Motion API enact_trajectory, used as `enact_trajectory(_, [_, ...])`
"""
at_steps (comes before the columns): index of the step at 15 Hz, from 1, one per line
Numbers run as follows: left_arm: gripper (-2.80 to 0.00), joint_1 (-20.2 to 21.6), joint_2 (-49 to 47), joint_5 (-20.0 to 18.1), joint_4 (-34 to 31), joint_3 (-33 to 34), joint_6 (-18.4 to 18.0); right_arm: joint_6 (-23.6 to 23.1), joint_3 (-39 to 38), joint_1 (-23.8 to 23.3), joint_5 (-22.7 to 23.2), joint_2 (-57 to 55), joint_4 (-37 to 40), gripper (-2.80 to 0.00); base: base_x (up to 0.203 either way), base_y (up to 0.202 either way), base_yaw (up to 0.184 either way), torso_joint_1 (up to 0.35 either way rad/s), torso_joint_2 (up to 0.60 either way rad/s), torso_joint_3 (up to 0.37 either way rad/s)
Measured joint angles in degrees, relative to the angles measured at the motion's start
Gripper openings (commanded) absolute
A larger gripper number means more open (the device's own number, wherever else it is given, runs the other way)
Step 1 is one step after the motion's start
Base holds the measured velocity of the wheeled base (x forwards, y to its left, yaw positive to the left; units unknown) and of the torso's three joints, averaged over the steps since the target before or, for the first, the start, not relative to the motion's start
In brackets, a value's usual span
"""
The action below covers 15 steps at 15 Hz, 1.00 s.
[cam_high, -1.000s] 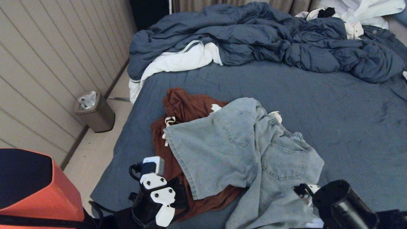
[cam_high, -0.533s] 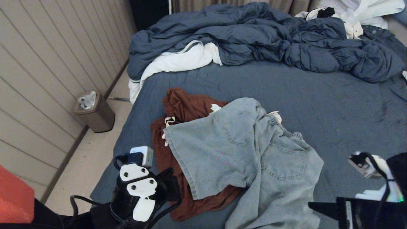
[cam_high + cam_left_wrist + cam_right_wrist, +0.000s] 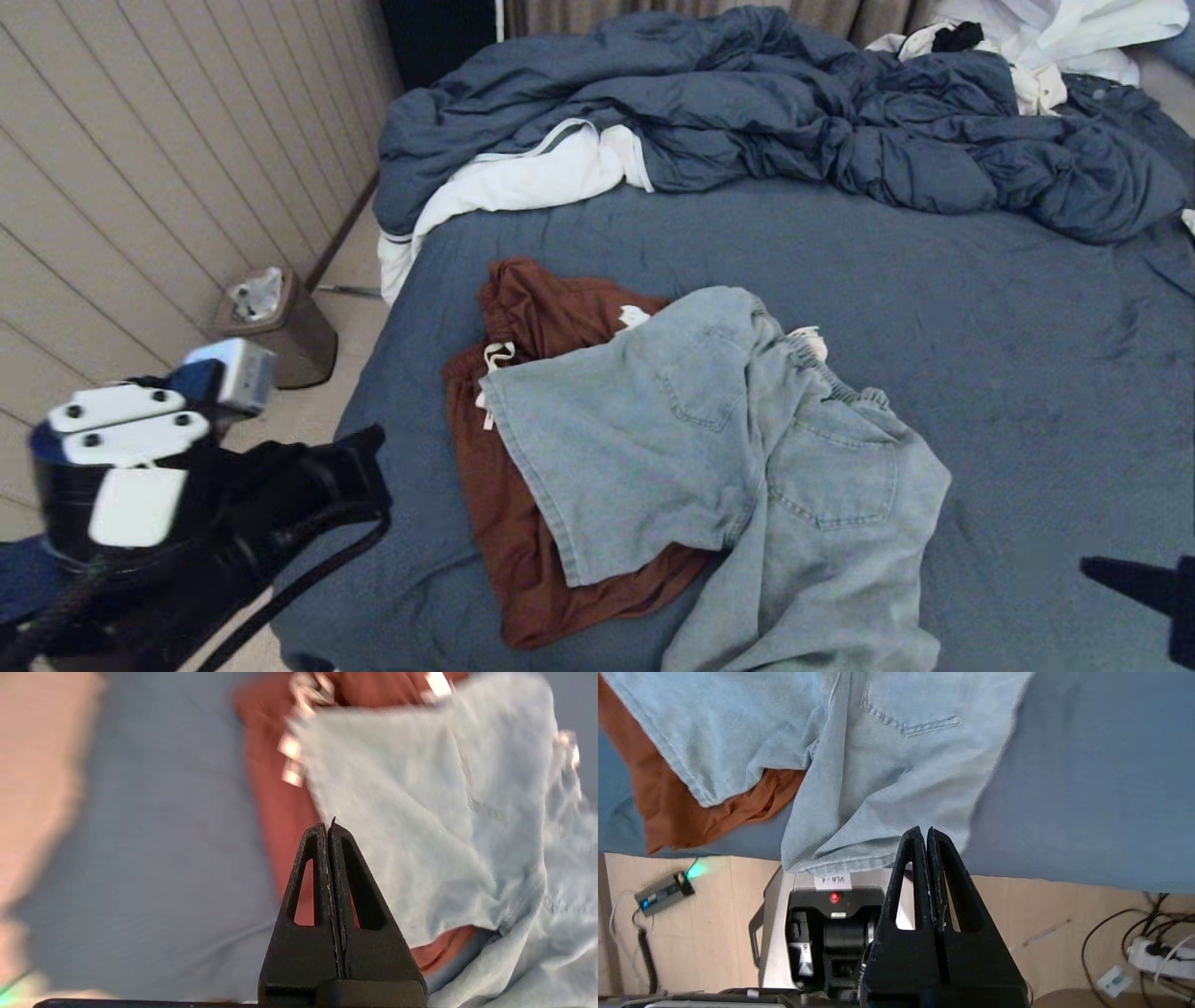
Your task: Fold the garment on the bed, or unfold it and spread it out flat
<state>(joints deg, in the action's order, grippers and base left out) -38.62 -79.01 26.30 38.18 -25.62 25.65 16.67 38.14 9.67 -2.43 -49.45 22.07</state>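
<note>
A light-blue denim garment [image 3: 728,448] lies crumpled on the bed [image 3: 980,308], its lower part reaching the near edge. It partly covers a rust-brown garment [image 3: 532,317] with white drawstrings. My left gripper [image 3: 373,462] hangs shut and empty over the bed's near left corner, apart from both garments; in the left wrist view its tips [image 3: 328,826] point toward the denim [image 3: 420,812] and the brown cloth [image 3: 275,802]. Only the tip of my right gripper [image 3: 1092,567] shows at the lower right. Its fingers [image 3: 923,833] are shut on nothing, just off the denim hem [image 3: 878,756].
A bunched blue duvet [image 3: 747,103] with white lining fills the far end of the bed, with white clothes [image 3: 1055,37] behind it. An open bin [image 3: 280,327] stands on the floor by the panelled wall. Below the bed edge are the robot base [image 3: 822,933] and floor cables [image 3: 1153,952].
My left arm has swung left and up, away from the brown garment. My right arm has pulled back to the lower right corner and its fingers have shut. The garments have not moved.
</note>
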Motion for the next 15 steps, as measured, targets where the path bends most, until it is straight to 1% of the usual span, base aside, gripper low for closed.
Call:
enact_trajectory(1, [-2.8, 1.1, 5.3, 1.4, -5.9, -0.8, -0.1, -0.3, 1.1, -0.5, 0.0, 3.0, 2.9, -2.8, 0.0, 0.0, 0.0, 0.0, 0.0, 0.0])
enact_trajectory(2, [-2.8, 2.3, 11.3, 3.7, -13.4, -1.9, 0.0, -0.6, 1.7, -0.8, 0.0, 6.3, 5.8, -2.8, 0.0, 0.0, 0.0, 0.0, 0.0, 0.0])
enact_trajectory(4, [-2.8, 4.7, 22.4, 9.8, -28.9, -4.8, 0.7, -1.2, 0.8, -0.5, 0.0, 12.2, 10.7, -2.8, 0.0, 0.0, 0.0, 0.0, 0.0, 0.0])
enact_trajectory(5, [-2.8, 7.1, 27.5, 13.0, -37.1, -6.1, 0.9, -1.8, -0.8, 1.0, 0.0, 14.8, 12.8, -2.8, 0.0, 0.0, 0.0, 0.0, 0.0, 0.0])
enact_trajectory(6, [-2.8, 10.5, 32.1, 15.6, -44.8, -7.1, 0.9, -2.1, -2.3, 2.8, 0.0, 17.1, 14.1, -2.8, 0.0, 0.0, 0.0, 0.0, 0.0, 0.0])
enact_trajectory(8, [-2.8, 16.7, 40.2, 17.8, -55.5, -8.3, -0.1, -2.4, -4.1, 4.5, 0.0, 21.2, 15.4, -2.8, 0.0, 0.0, 0.0, 0.0, 0.0, 0.0])
enact_trajectory(9, [-2.8, 20.3, 44.2, 17.7, -59.5, -8.6, -1.4, -2.8, -4.7, 4.5, 0.0, 23.5, 16.4, -2.8, 0.0, 0.0, 0.0, 0.0, 0.0, 0.0])
enact_trajectory(10, [-2.8, 24.0, 47.6, 16.7, -62.4, -8.7, -2.7, -3.5, -5.1, 4.4, 0.1, 25.5, 17.7, -2.8, 0.0, 0.0, 0.0, 0.0, 0.0, 0.0])
enact_trajectory(11, [-2.8, 28.1, 51.0, 14.5, -65.0, -8.8, -4.0, -4.0, -6.0, 4.2, 0.1, 27.5, 18.7, -2.8, 0.0, 0.0, 0.0, 0.0, 0.0, 0.0])
enact_trajectory(12, [-2.8, 32.7, 54.1, 11.5, -67.0, -8.7, -5.5, -4.3, -7.8, 4.1, 0.0, 29.4, 19.0, -2.8, 0.0, 0.0, 0.0, 0.0, 0.0, 0.0])
enact_trajectory(13, [-2.8, 36.7, 56.8, 7.4, -68.8, -8.1, -7.0, -4.3, -9.7, 4.0, -0.5, 30.8, 19.1, -2.8, 0.0, 0.0, 0.0, 0.0, 0.0, 0.0])
enact_trajectory(14, [-2.8, 39.5, 59.2, 2.9, -69.0, -7.0, -8.0, -4.0, -11.8, 3.9, -1.9, 31.9, 18.8, -2.8, 0.0, 0.0, 0.0, 0.0, 0.0, 0.0])
enact_trajectory(15, [-2.8, 40.6, 60.7, -0.8, -67.9, -4.7, -8.4, -4.2, -14.3, 3.9, -3.9, 32.5, 17.5, -2.8, 0.0, 0.0, 0.0, 0.0, 0.0, 0.0])
